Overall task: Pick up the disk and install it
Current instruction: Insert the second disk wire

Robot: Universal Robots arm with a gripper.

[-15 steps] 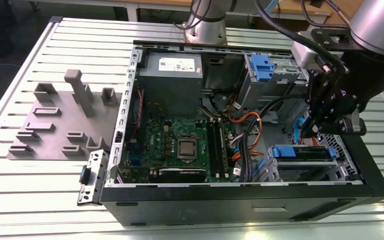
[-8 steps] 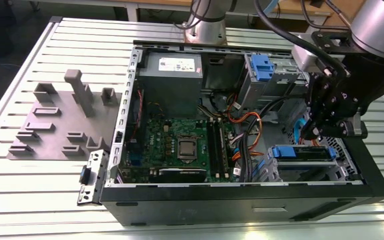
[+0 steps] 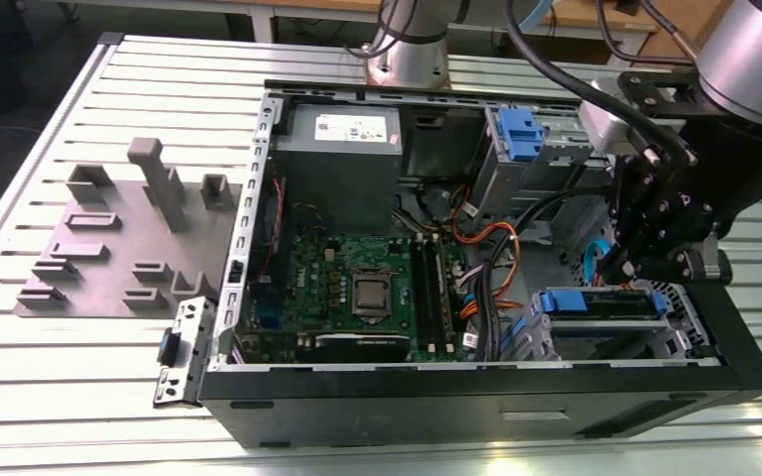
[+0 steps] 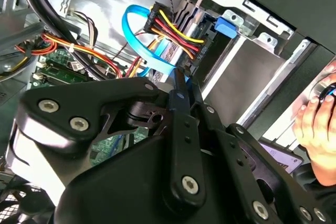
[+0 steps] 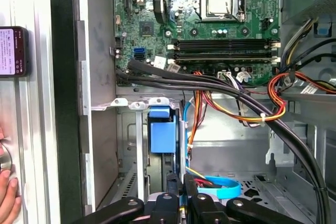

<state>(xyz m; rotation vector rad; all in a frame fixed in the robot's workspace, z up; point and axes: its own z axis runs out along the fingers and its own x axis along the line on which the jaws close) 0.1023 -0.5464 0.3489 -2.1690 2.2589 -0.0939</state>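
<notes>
Slatted bench [image 3: 37,397] carried your open computer case [image 3: 487,397], pincer [image 3: 635,266] hung narrow over the blue-framed disk [image 3: 599,302] seated in its bay.

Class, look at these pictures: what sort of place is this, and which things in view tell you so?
Probably a robotics lab or test bench for computer assembly. An open computer case lies on a slatted metal table, its green motherboard exposed, with the arm's gripper reaching inside and a grey fixture plate beside it.

slatted metal table [image 3: 37,377] | open computer case [image 3: 487,397] | grey fixture plate [image 3: 103,258]
</notes>
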